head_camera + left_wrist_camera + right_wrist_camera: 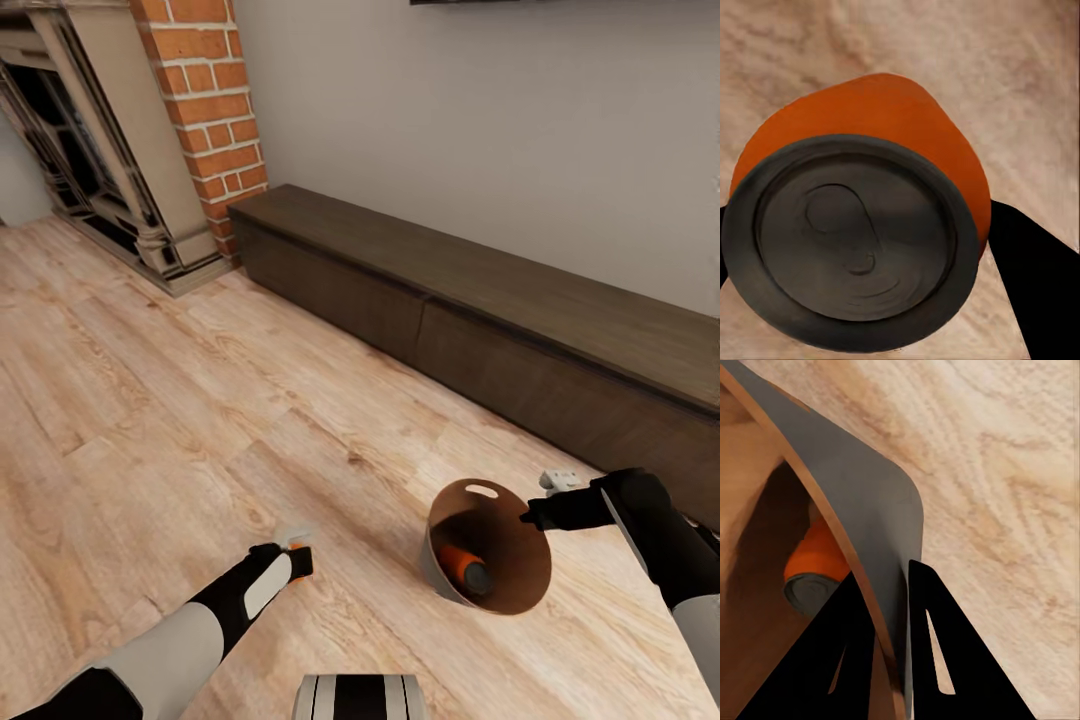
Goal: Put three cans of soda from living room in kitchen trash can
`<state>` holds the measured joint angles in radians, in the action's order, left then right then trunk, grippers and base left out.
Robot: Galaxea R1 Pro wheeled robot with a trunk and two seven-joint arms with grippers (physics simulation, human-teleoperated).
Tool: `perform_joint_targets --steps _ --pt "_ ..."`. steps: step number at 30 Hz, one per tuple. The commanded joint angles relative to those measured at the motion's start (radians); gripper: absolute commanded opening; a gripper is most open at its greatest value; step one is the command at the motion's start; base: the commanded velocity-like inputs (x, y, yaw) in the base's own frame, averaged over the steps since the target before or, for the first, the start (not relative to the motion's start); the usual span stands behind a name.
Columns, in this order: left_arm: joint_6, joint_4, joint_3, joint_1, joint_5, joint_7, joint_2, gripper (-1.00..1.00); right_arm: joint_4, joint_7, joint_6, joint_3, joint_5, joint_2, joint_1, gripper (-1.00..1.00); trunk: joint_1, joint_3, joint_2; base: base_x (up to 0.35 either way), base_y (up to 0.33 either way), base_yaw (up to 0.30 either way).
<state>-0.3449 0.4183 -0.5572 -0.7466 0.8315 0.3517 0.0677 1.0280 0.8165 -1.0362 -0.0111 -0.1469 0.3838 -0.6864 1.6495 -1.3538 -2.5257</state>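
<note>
The right tool (527,517) is clamped on the rim of the bin (440,580), one finger (840,660) inside the wall and the other outside it, holding the bin tilted above the plank floor (150,400) with its brown inside turned toward the head camera. The bin's oval slot handle (481,490) is at the rim's far side. An orange can (462,566) lies on its side in the bottom of the bin, grey top showing; the right wrist view sees it (817,562) past the rim.

The left tool (299,558) is closed on a second orange can (870,217), well apart from the bin, low over the floor. Beyond the bin, a long dark cabinet (480,310) runs along the wall, with a brick fireplace (205,110) at its far end.
</note>
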Motion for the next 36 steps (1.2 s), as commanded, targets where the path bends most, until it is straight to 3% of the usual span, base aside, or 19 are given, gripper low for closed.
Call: perform_joint_targets --steps 1,6,10,13,15,18,19,20,22,23,25,27,30,34,36 --pt "-0.003 0.041 0.004 0.018 -0.001 0.002 -0.005 -1.00 -0.008 0.006 -0.011 0.000 0.027 0.000 -0.002 -1.00 0.000 0.004 0.000 0.000 0.000 0.000" --pt "-0.009 0.142 0.020 0.056 -0.003 0.033 -0.015 -1.00 -0.020 0.006 -0.011 0.001 0.027 0.000 -0.004 -1.00 -0.003 0.023 0.001 0.000 0.000 0.086" --pt "-0.044 0.330 0.051 0.091 -0.002 0.079 -0.042 -1.00 -0.063 0.005 -0.011 0.002 0.027 0.000 -0.025 -1.00 -0.004 0.039 0.002 0.000 0.000 0.240" --pt "-0.138 0.523 0.085 0.102 -0.002 0.088 -0.059 -1.00 -0.136 -0.001 -0.011 0.003 0.025 -0.005 -0.061 -1.00 -0.006 0.050 0.003 0.000 0.000 0.276" --pt "-0.204 0.636 0.124 0.105 -0.002 0.090 -0.054 -1.00 -0.181 -0.006 -0.011 0.002 0.023 -0.010 -0.085 -1.00 -0.007 0.058 0.004 0.000 0.000 0.288" --pt "-0.246 0.756 0.147 0.106 0.001 0.091 -0.047 -1.00 -0.224 -0.025 -0.011 0.003 0.022 -0.013 -0.112 -1.00 -0.008 0.070 0.004 0.000 0.000 0.293" --pt "-0.319 0.900 0.156 0.114 0.006 0.092 -0.048 -1.00 -0.264 -0.054 -0.011 0.003 0.023 -0.021 -0.138 -1.00 -0.009 0.074 0.004 0.000 0.000 0.296" --pt "-0.384 0.987 0.166 0.126 0.015 0.092 -0.046 -1.00 -0.286 -0.079 -0.011 0.003 0.024 -0.032 -0.150 -1.00 -0.009 0.078 0.005 0.000 0.000 0.296" --pt "-0.474 1.093 0.194 0.140 0.041 0.102 -0.035 -1.00 -0.309 -0.138 -0.011 0.003 0.025 -0.066 -0.164 -1.00 -0.010 0.085 0.005 0.000 0.000 0.297" --pt "-0.488 1.107 0.197 0.140 0.046 0.109 -0.028 -1.00 -0.312 -0.152 -0.011 0.003 0.026 -0.074 -0.165 -1.00 -0.010 0.089 0.005 0.000 0.000 0.298" --pt "-0.549 1.143 0.207 0.137 0.070 0.174 0.034 -1.00 -0.317 -0.193 -0.011 0.001 0.028 -0.098 -0.169 -1.00 -0.011 0.097 0.006 0.000 0.000 0.299" --pt "-0.614 1.153 0.209 0.127 0.104 0.213 0.069 -1.00 -0.318 -0.206 -0.011 0.001 0.027 -0.105 -0.170 -1.00 -0.012 0.105 0.006 0.000 0.000 0.299" --pt "-0.652 1.142 0.210 0.105 0.212 0.239 0.088 -1.00 -0.317 -0.213 -0.011 0.001 0.025 -0.108 -0.171 -1.00 -0.013 0.116 0.007 0.000 0.000 0.299" --pt "-0.666 1.064 0.194 0.073 0.268 0.248 0.095 -1.00 -0.314 -0.215 -0.011 0.000 0.024 -0.112 -0.170 -1.00 -0.015 0.132 0.008 0.000 0.000 0.299" --pt "-0.669 1.013 0.158 0.051 0.279 0.250 0.096 -1.00 -0.314 -0.221 -0.011 -0.001 0.023 -0.137 -0.168 -1.00 -0.016 0.139 0.008 0.000 0.000 0.299"
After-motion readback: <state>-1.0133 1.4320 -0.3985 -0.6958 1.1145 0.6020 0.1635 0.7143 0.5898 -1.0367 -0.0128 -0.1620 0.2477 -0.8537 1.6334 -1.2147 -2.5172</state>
